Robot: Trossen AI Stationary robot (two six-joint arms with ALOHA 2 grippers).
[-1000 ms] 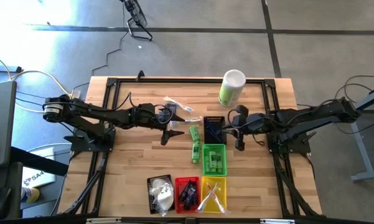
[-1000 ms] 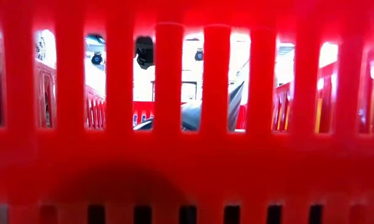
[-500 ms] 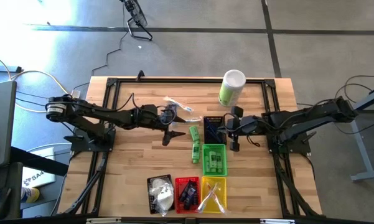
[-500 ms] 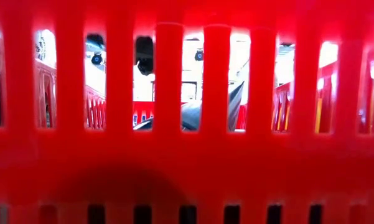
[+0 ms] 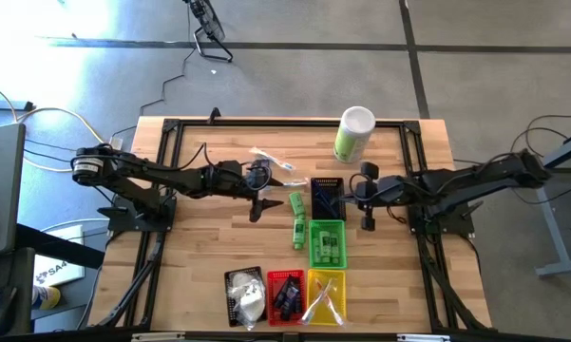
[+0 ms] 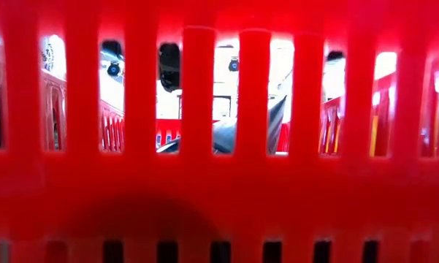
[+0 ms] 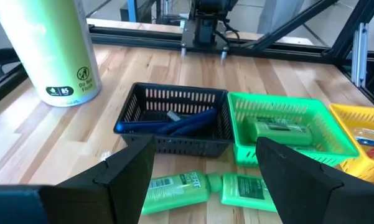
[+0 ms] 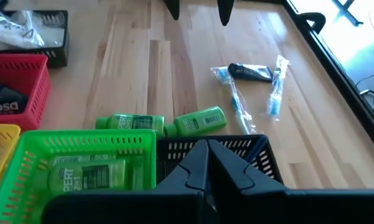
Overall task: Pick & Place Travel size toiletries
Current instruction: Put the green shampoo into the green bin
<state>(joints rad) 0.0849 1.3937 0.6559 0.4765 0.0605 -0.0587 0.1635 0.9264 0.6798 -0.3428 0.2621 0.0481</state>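
Note:
Two small green bottles (image 5: 296, 217) lie end to end on the table beside the black basket (image 5: 326, 198) of dark blue tubes (image 7: 180, 122). Clear-wrapped sticks and a dark tube (image 8: 252, 81) lie loose farther back. My left gripper (image 7: 202, 168) hovers open above and behind the two bottles (image 7: 205, 185), touching nothing. My right gripper (image 8: 205, 163) is shut with nothing in it, over the right rim of the black basket (image 8: 249, 146). A green basket (image 5: 326, 242) holds green bottles (image 8: 87, 174).
A tall green-and-white canister (image 5: 353, 133) stands at the back right. At the near edge are a black basket with white pouches (image 5: 245, 296), a red basket (image 5: 285, 294) and a yellow basket (image 5: 326, 294). The red basket's slotted wall (image 6: 219, 183) fills the low view.
My right gripper has shifted a little toward the black basket and then back toward the table's right edge. The toiletries and baskets lie where they were.

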